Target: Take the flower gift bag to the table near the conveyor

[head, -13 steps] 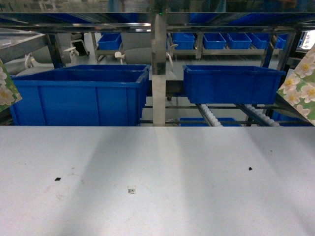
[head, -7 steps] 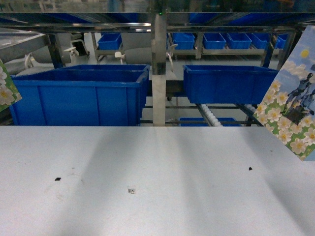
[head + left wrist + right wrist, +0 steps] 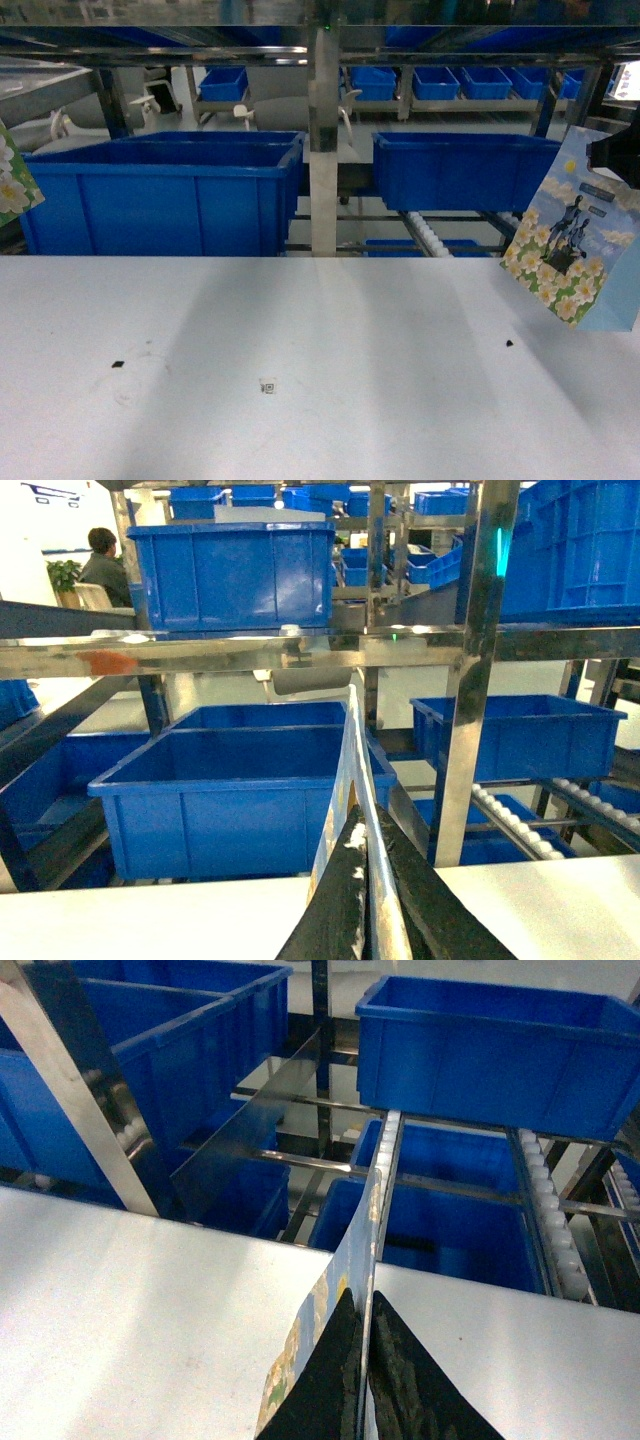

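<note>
The bag [image 3: 572, 255] hung tilted above the bench's [image 3: 320, 400] right edge, clear of the surface, its long axis slanting down toward the conveyor [image 3: 430, 238] side. The right end effector [image 3: 365, 1360] was clamped on its top edge, so the bag dangled at a slant from that arm. The left end effector [image 3: 365, 900] likewise pinched a second flowered bag [image 3: 15, 185] at the bench's left edge.
</note>
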{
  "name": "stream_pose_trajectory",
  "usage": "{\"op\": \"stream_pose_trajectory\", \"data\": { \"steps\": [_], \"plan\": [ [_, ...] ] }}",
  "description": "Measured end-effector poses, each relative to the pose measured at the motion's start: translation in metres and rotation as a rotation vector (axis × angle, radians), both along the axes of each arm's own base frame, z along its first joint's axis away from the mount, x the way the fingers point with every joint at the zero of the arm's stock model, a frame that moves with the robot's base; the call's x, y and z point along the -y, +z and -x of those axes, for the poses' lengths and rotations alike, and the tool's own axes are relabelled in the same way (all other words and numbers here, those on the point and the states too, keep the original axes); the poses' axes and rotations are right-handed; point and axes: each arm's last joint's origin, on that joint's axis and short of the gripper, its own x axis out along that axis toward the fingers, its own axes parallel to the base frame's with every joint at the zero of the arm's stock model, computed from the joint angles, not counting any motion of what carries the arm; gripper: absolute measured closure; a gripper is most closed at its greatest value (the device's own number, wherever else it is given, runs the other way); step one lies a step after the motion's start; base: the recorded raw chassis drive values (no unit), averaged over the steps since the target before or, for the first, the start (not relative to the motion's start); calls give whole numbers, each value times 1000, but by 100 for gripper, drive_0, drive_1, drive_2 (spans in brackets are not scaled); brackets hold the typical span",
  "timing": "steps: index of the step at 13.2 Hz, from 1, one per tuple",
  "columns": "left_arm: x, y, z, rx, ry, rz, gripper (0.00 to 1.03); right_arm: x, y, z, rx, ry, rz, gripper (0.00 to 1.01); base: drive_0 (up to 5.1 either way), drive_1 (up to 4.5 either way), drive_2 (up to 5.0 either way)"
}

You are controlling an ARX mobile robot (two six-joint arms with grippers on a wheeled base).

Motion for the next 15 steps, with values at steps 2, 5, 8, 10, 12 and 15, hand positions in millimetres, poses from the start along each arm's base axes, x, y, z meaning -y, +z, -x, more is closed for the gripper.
{"op": "stream_pose_trajectory", "data": {
  "steps": [2,5,8,10,12,15],
  "plan": [
    [0,0,0,0,0,0,101,2,-9,-17,-32,-3,4,98,0,0,0],
    [0,0,0,1,0,0,101,-21,-15,-21,-34,37,21,98,0,0,0],
    [0,0,0,0,0,0,101,-39,-32,-17,-78,59,33,98,0,0,0],
    [0,0,0,0,0,0,101,-41,-41,-14,-104,46,43,98,0,0,0],
    [0,0,0,0,0,0,101,-48,-44,-12,-107,49,46,98,0,0,0],
    [0,0,0,0,0,0,101,-61,-54,-9,-137,65,47,98,0,0,0]
  ]
}}
